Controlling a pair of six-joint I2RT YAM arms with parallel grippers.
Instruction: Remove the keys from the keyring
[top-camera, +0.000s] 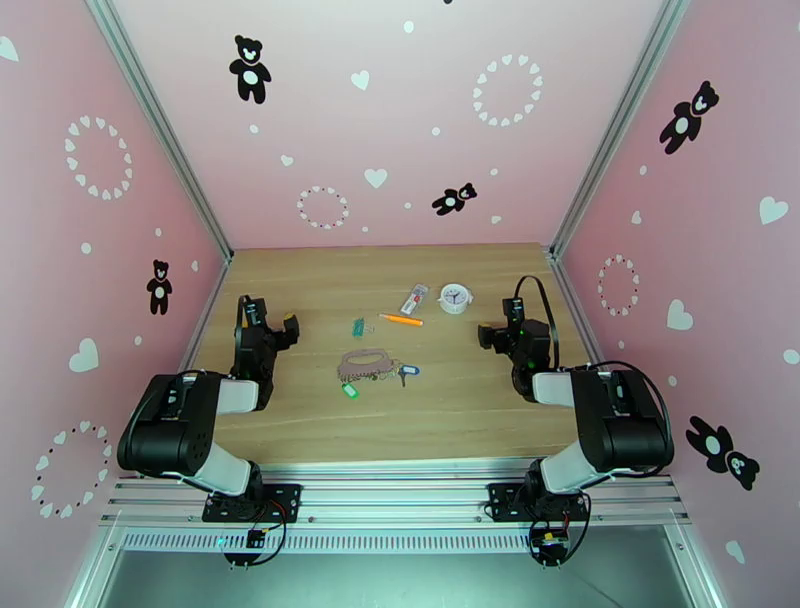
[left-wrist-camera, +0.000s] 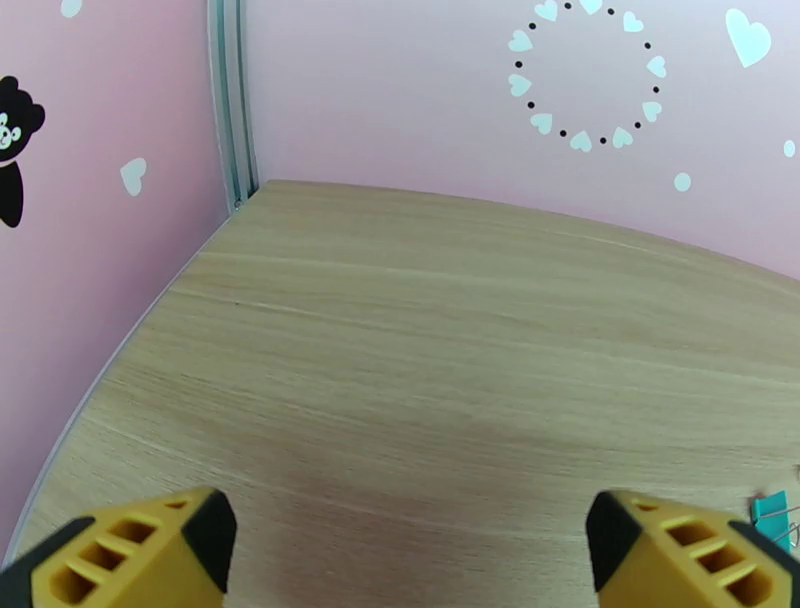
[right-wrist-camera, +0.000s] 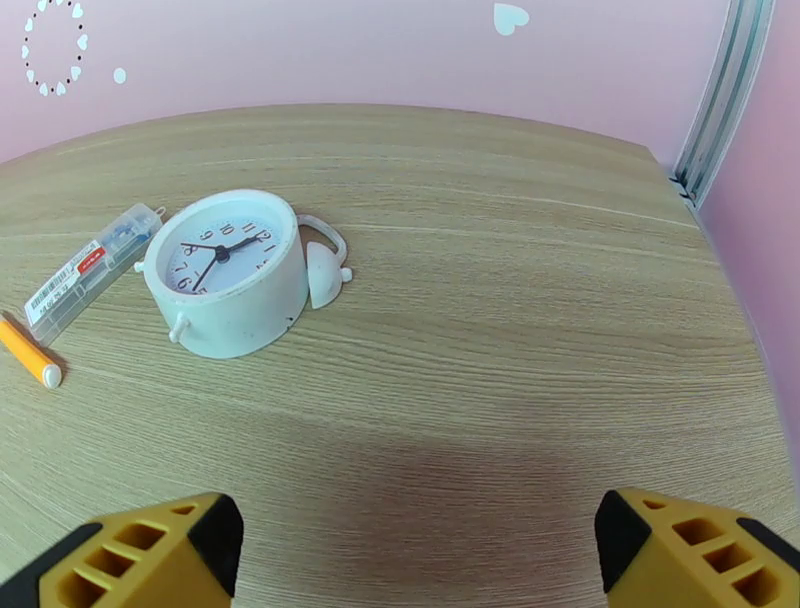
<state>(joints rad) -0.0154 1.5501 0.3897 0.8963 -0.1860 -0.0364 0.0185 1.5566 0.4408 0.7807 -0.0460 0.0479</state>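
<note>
The keyring (top-camera: 365, 362), a dull grey-brown loop, lies on the wooden table (top-camera: 450, 400) near its middle. A blue-headed key (top-camera: 405, 373) sits at its right end and a bright green-headed key (top-camera: 350, 390) at its near side; whether they hang on the ring is too small to tell. My left gripper (top-camera: 270, 318) stands open to the left of the ring, apart from it, its yellow fingers (left-wrist-camera: 130, 550) spread wide over bare wood. My right gripper (top-camera: 500, 326) stands open to the right, its fingers (right-wrist-camera: 690, 550) likewise wide with nothing between them.
A teal trinket (top-camera: 357, 326) lies just behind the ring and shows at the edge (left-wrist-camera: 775, 515) of the left wrist view. Behind it lie an orange pen (top-camera: 402, 319), a clear box (top-camera: 415, 298) and a white alarm clock (right-wrist-camera: 225, 270). Pink walls enclose three sides.
</note>
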